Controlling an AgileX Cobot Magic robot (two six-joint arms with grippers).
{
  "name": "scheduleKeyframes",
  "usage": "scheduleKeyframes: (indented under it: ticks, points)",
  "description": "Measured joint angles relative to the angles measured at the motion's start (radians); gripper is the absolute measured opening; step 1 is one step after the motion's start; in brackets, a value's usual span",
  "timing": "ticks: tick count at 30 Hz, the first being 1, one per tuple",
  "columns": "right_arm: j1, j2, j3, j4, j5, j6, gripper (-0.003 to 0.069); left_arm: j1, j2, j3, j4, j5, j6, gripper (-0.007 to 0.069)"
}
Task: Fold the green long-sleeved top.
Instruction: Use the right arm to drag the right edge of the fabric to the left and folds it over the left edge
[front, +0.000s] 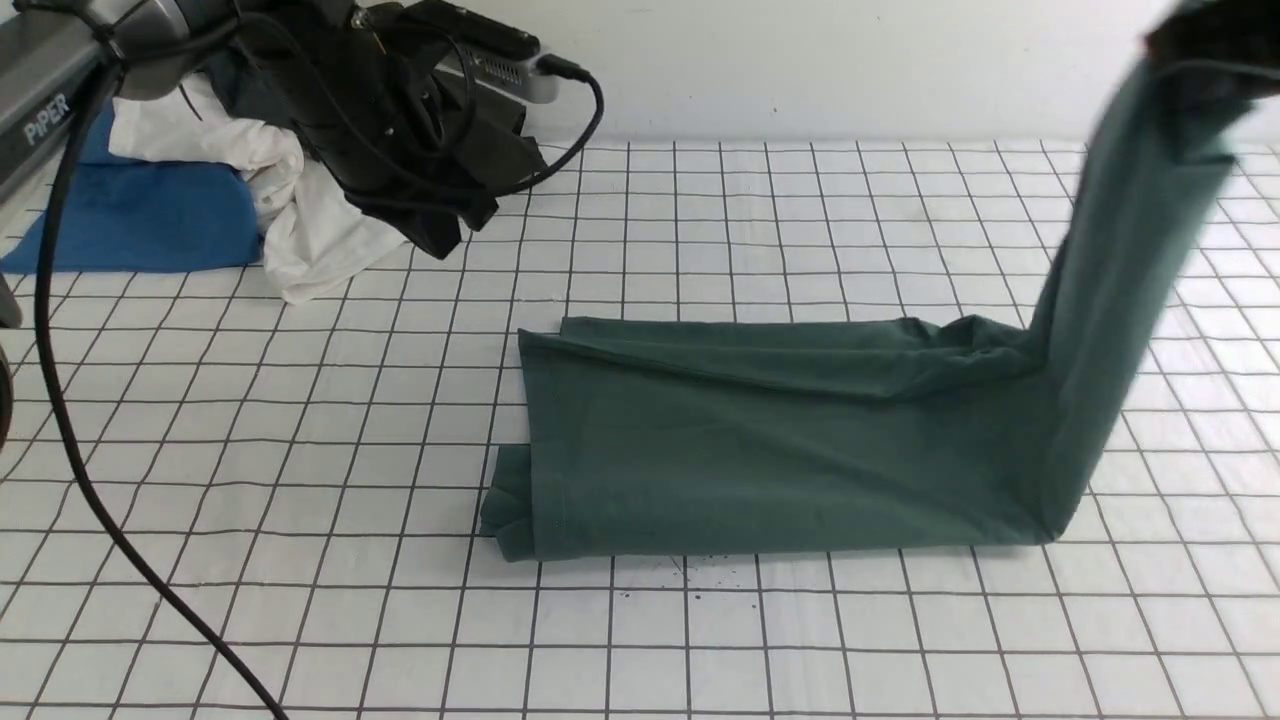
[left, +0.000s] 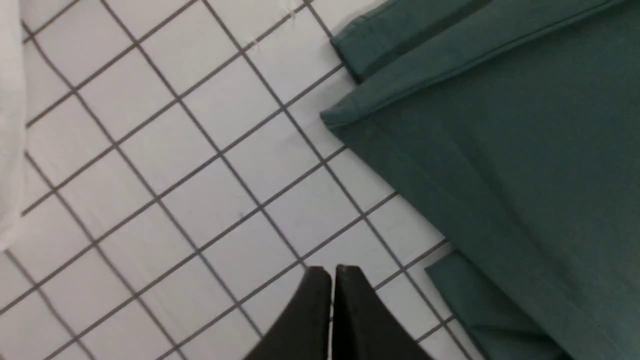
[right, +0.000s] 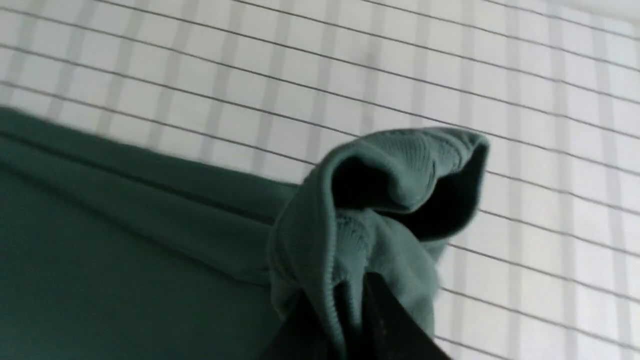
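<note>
The green long-sleeved top (front: 780, 450) lies on the gridded table as a long folded band. Its right end rises steeply off the table to the upper right, where my right gripper (front: 1200, 42) holds it up. In the right wrist view that gripper (right: 350, 300) is shut on a bunched, ribbed edge of the top (right: 400, 170). My left gripper (left: 331, 272) is shut and empty. It hovers over bare table beside the top's left edge (left: 500, 150). In the front view the left gripper (front: 445, 240) hangs at the back left.
A bright blue garment (front: 140, 220) and a crumpled white cloth (front: 300, 230) are heaped at the back left, partly behind the left arm. A black cable (front: 60, 400) runs down across the table's left side. A white wall (front: 850, 60) closes the back.
</note>
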Motion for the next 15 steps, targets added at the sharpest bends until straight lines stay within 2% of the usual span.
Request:
scheduleKeyframes:
  ticks: [1, 3, 6, 11, 15]
  points:
    - [0.011, 0.006, -0.004, 0.005, 0.0, 0.0, 0.0028, 0.0, -0.003, 0.0, 0.003, 0.0, 0.0, -0.0008]
    - [0.133, 0.094, -0.055, 0.04, -0.021, -0.009, 0.0028, 0.023, -0.046, 0.0, 0.043, 0.003, -0.004, -0.0008]
    - [0.263, 0.214, -0.117, 0.073, -0.06, -0.012, 0.0028, 0.062, -0.125, 0.0, 0.071, 0.003, -0.013, -0.0008]
    - [0.372, 0.365, -0.199, 0.109, -0.135, -0.012, 0.0028, 0.103, -0.221, 0.0, 0.08, 0.009, -0.034, -0.0008]
    - [0.425, 0.5, -0.285, 0.12, -0.141, -0.022, 0.0089, 0.11, -0.283, 0.0, 0.081, 0.022, -0.034, -0.0008]
